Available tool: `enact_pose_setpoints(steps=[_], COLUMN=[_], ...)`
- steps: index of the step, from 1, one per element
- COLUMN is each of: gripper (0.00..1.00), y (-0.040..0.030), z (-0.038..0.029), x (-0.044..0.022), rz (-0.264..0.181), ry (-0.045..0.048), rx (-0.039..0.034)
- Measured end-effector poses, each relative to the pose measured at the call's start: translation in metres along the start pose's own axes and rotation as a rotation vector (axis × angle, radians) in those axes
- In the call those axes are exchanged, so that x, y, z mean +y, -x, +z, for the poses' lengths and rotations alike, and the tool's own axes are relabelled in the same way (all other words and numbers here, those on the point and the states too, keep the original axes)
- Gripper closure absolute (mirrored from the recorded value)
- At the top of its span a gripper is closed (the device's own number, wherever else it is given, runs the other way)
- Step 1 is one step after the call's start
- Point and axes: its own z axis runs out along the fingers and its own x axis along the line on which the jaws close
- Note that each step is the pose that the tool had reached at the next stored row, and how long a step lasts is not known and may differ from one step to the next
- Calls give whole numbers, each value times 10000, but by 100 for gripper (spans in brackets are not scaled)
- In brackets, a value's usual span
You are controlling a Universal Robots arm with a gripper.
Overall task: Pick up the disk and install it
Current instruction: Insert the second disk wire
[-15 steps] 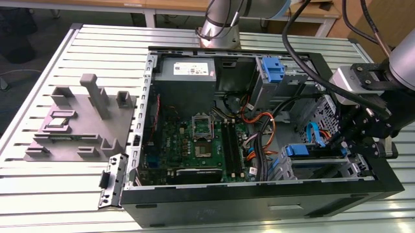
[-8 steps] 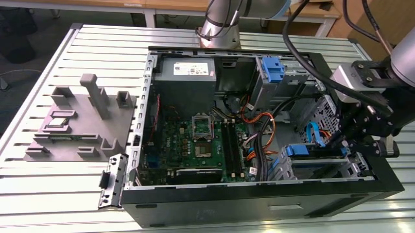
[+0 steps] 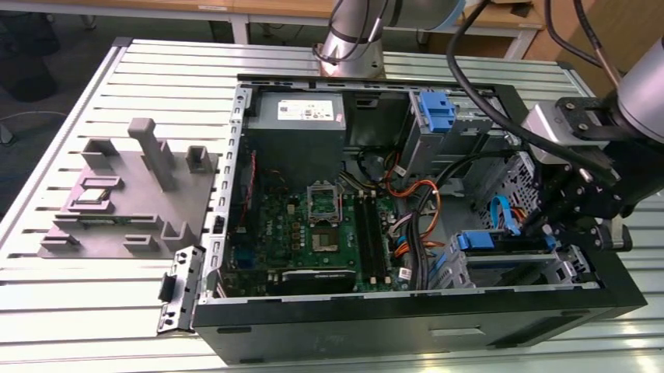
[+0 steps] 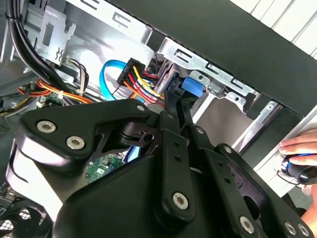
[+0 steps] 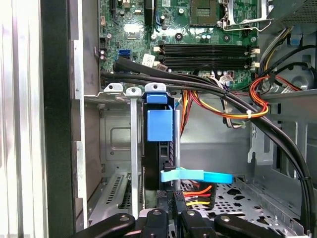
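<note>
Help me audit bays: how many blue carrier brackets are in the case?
2. One blue bracket stands in the bay near the power supply; the other frames the disk by the claw. More may be hidden.

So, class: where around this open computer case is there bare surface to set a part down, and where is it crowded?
Bare: the slatted table in front of the grey fixture, and the strip behind it. Crowded: the case's drive-cage corner, with the hand, the disk and cables.
</note>
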Motion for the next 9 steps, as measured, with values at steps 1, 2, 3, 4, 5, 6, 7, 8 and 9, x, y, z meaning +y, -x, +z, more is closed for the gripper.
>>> enact_pose_setpoints(steps=[1,2,3,4,5,6,7,8,9], gripper=[83,83,83,83,83,83,83,83,83], y=[5,5,7,8,9,11,13,13,13], z=[1,2,3,4,4,4,4,5,5], x=[1,1,1,3,3,4,4,4,4], rz=[0,0,-1,-1,-1,-2,-4,-6,-6], ry=[0,0,0,0,-1,-1,-2,-2,-2], rx=[-1,1,16,26,37,61,111,137,140])
